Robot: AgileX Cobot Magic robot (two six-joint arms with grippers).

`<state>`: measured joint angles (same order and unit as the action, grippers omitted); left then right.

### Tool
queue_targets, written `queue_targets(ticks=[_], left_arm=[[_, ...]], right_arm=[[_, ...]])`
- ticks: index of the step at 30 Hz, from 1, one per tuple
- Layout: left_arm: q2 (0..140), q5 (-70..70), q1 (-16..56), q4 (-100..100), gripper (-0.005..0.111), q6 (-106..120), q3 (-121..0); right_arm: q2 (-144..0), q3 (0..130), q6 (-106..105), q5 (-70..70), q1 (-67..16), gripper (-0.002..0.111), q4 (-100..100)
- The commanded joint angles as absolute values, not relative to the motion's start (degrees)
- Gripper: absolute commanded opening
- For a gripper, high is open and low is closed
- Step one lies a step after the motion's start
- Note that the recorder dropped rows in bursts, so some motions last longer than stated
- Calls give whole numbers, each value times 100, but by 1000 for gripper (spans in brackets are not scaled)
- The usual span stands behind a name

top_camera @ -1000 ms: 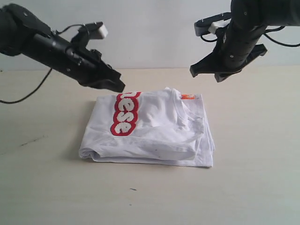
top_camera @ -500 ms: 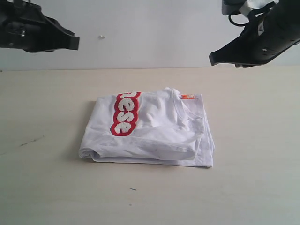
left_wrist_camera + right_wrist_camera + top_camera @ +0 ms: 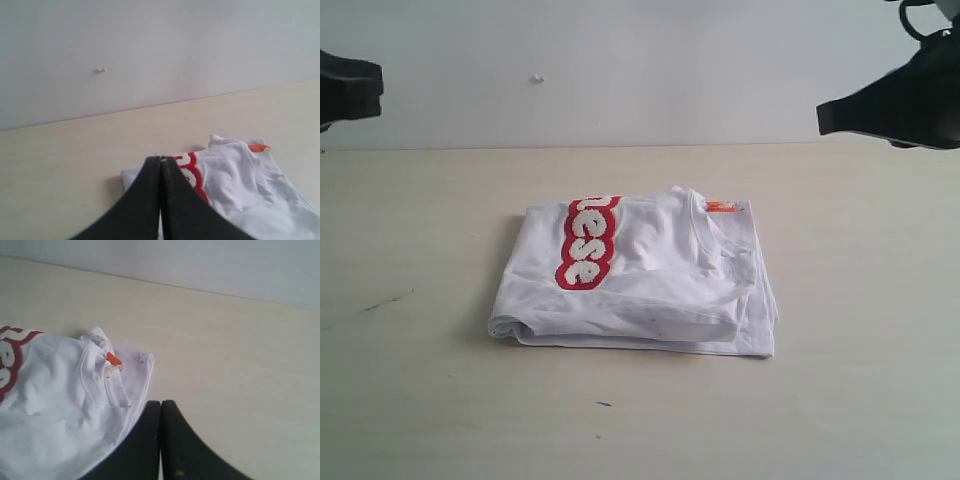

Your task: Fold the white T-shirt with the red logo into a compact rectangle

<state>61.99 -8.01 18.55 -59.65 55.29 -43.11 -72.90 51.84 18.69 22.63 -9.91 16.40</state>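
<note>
T-shirt (image 3: 650,290) is lying folded into a rough rectangle on the table (image 3: 860,380), down between my two claws and well apart from both. I'm watching the left claw (image 3: 160,161) on its wrist cam, and its two fingers are pressing flat against each other with nothing caught between them. The right claw (image 3: 160,405) is doing the same thing, squeezing closed on nothing at all. Both are hanging up in the air, clear of the cloth, one out past each side of the shirt. Just beyond the left claw's tip the red logo (image 3: 586,243) is showing on the top layer, running along the side of the shirt nearer that claw, and I'm only reading "ese" from it. Over on the right claw's side the ribbed collar (image 3: 705,235) is facing up, with the little orange tag (image 3: 721,206) poking out near the corner, and the layered edges there are stacking kinda unevenly. A plain pale wall (image 3: 620,60) is sitting behind it all.
</note>
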Motion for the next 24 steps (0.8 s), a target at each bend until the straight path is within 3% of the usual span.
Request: queue_targets(ticks=[1, 12, 24], left_arm=[[5599, -866, 1845, -6276, 0, 5525, -3770], [4369, -1145, 1845, -6369, 0, 5512, -2847], [4280, -1219, 1845, -6323, 0, 5523, -2848]], right_arm=[[-6784, 4796, 1876, 2113, -995, 0, 1497], [-6078, 4331, 1961, 1818, -995, 0, 884], [-6080, 4331, 1961, 1807, -995, 0, 884]])
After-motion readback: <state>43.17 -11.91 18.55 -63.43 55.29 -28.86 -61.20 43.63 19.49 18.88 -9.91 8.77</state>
